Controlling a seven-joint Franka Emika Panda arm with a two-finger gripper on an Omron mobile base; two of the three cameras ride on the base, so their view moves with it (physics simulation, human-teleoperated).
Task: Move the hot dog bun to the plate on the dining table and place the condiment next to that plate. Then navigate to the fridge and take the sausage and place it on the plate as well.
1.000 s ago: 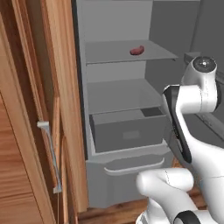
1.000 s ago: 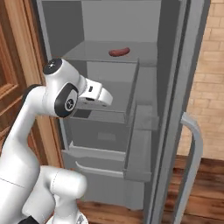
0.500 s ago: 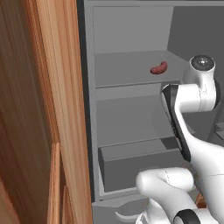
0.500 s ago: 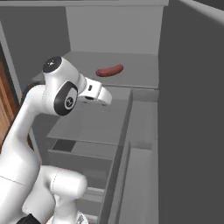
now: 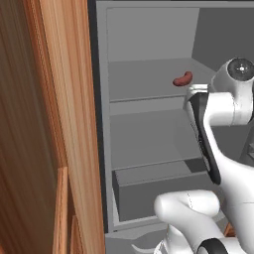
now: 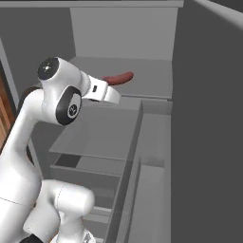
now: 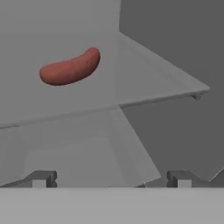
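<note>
Fridge [image 5: 149, 44] shelf holds sausage [image 7: 70, 68]; gripper [image 7: 111, 179] agape, empty, well short of it.

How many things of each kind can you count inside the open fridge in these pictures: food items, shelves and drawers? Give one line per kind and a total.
Food items: 1, the sausage on the upper shelf
Shelves: 2
Drawers: 1, the drawer below them
Total: 4
</note>
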